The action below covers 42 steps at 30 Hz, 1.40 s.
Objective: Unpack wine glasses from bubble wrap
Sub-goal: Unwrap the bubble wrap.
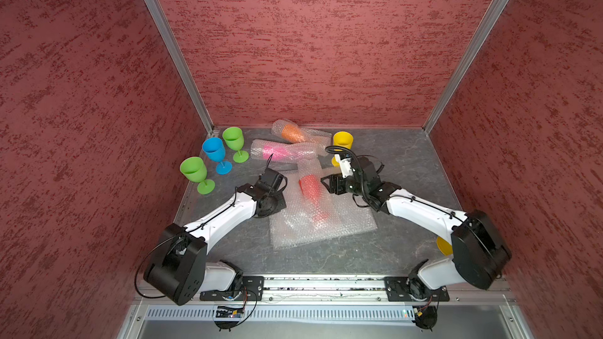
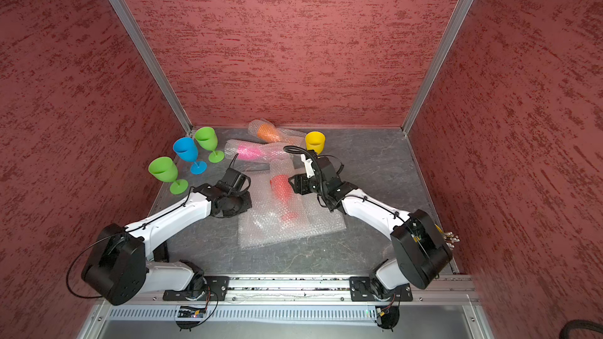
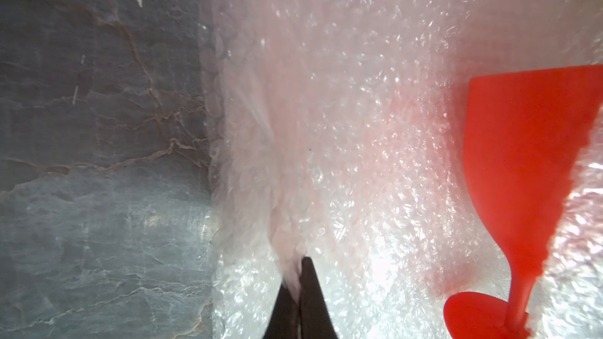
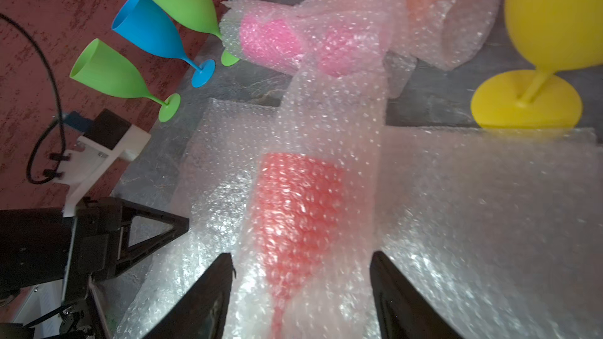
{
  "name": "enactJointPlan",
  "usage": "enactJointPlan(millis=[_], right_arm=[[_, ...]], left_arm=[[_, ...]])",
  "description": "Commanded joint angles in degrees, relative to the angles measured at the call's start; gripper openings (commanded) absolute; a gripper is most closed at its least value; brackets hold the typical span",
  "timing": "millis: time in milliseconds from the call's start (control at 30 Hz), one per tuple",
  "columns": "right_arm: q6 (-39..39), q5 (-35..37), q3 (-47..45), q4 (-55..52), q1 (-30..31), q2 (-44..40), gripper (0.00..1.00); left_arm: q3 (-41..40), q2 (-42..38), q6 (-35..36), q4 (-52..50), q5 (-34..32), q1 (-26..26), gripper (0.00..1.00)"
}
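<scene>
While the left gripper [image 3: 298,275] is pinched tight on a fold of the bubble wrap [image 3: 342,109], the red goblet [image 3: 528,158] lies on its side near those closed fingertips, on the flat sheets. The right gripper [image 4: 303,288] has its jaws wide apart and holds nothing, with the red goblet's stem end lying between them under a layer of wrap. Beyond its fingertips lies the pink goblet [image 4: 270,40], rolled in its own wrap, and the yellow goblet [image 4: 554,17] stands upright off to one side.

red goblet [image 3: 522,158], mottled maroon walls [image 1: 326,44], veined grey tabletop [image 1: 326,256]
</scene>
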<state>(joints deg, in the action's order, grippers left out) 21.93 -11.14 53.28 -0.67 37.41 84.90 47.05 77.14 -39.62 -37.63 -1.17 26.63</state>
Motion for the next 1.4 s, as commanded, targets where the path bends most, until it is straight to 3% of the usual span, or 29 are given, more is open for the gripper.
enactJointPlan(millis=[0,300,433,533,733,867,967,1167,1367], right_arm=[[-1.7,5.6,2.5,-5.7,3.8,2.0,0.71],[-3.2,22.5,9.3,-15.7,15.0,10.5,0.77],[-3.5,28.9,11.1,-19.2,15.7,13.1,0.76],[-3.0,32.7,9.5,-18.4,14.4,9.5,0.68],[-1.1,29.4,3.1,-15.7,6.2,1.6,0.61],[0.8,16.4,-3.1,-10.4,-2.9,-1.4,0.58],[1.8,7.0,-5.6,-7.3,-6.4,-1.3,0.54],[3.4,5.3,-10.4,-3.0,-11.2,-2.8,0.30],[2.9,3.1,-11.1,-1.8,-12.7,-2.4,0.00]], left_arm=[[1.2,-0.5,0.6,-0.7,0.1,-0.2,0.00],[1.5,-0.4,0.8,-0.7,0.6,-0.4,0.00],[1.7,-0.9,0.9,-1.1,0.6,-0.5,0.00],[1.1,-1.8,1.0,-1.2,0.9,-1.3,0.00],[0.3,-2.1,1.3,-1.1,2.5,-2.8,0.00],[0.1,-1.8,1.3,-1.0,3.1,-3.1,0.00],[0.3,-1.5,1.3,-0.8,3.5,-3.2,0.00],[0.4,-0.4,1.6,-0.5,4.3,-3.7,0.00],[0.5,-0.3,1.7,-0.3,5.6,-4.0,0.00]])
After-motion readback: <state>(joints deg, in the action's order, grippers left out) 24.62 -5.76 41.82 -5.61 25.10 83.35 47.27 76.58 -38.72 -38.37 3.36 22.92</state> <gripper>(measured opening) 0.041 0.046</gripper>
